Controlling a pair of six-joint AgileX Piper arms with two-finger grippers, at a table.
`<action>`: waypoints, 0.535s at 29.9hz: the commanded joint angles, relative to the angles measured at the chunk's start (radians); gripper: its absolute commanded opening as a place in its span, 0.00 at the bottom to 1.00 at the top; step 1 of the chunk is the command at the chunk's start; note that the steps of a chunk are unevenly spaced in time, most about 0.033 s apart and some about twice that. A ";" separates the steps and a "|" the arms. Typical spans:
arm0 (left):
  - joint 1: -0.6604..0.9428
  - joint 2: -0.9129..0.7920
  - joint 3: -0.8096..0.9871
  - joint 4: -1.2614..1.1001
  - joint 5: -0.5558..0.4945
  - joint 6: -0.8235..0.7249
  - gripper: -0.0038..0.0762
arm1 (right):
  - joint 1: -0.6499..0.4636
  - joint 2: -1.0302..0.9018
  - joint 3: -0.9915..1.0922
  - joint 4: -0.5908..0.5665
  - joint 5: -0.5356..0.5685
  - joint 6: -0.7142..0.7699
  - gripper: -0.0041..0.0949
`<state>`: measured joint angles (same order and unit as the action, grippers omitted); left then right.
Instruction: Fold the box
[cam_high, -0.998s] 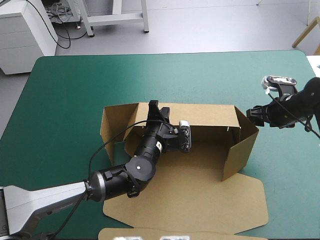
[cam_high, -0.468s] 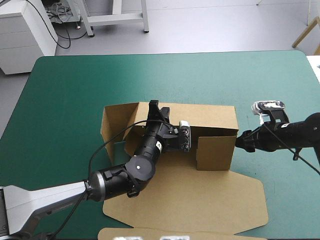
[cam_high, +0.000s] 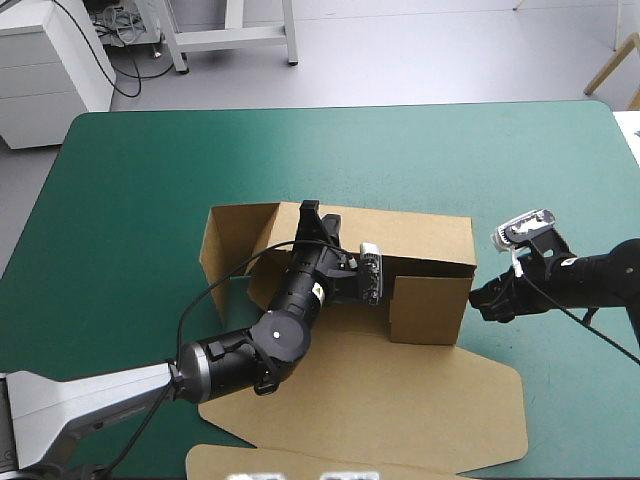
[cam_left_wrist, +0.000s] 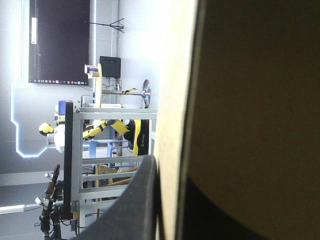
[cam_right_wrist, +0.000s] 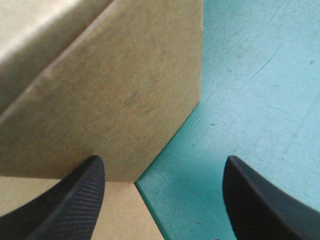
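Observation:
The brown box (cam_high: 430, 238) lies mid-table with its long back wall raised and its lid (cam_high: 380, 400) flat toward the near edge. My left gripper (cam_high: 311, 217) is shut on the back wall's top edge; in the left wrist view (cam_left_wrist: 170, 170) the board's edge runs between the black fingers (cam_left_wrist: 135, 205). The right end wall (cam_high: 428, 310) stands folded inward. My right gripper (cam_high: 484, 301) is open just outside that wall, low over the cover. In the right wrist view (cam_right_wrist: 162, 165) the wall's lower corner (cam_right_wrist: 110, 100) is ahead, near one finger (cam_right_wrist: 70, 200).
The box's left end flap (cam_high: 222, 235) angles outward at the left. A tuck flap (cam_high: 320, 463) of the lid reaches the table's near edge. Bare teal-green cover (cam_high: 350, 150) (cam_right_wrist: 255, 75) spreads beyond the box to the far edge and around the right gripper.
My right gripper came in from the right and lower, and the right end wall swung from splayed outward to folded inward. The box and lid slid slightly toward the near-left. The left gripper held still.

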<state>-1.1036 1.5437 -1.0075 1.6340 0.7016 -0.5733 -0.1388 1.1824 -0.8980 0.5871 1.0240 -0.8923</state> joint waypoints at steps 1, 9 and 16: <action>-0.013 -0.033 -0.019 0.019 -0.047 -0.016 0.04 | -0.001 -0.023 -0.021 0.019 0.012 -0.043 0.67; -0.013 -0.033 -0.019 0.019 -0.047 -0.016 0.04 | -0.001 -0.023 -0.021 0.014 0.016 -0.083 0.67; -0.013 -0.033 -0.019 0.019 -0.047 -0.016 0.04 | -0.001 -0.023 -0.021 0.030 0.095 -0.118 0.67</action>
<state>-1.1036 1.5437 -1.0075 1.6358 0.6976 -0.5733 -0.1379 1.1817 -0.8972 0.5659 1.0927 -0.9912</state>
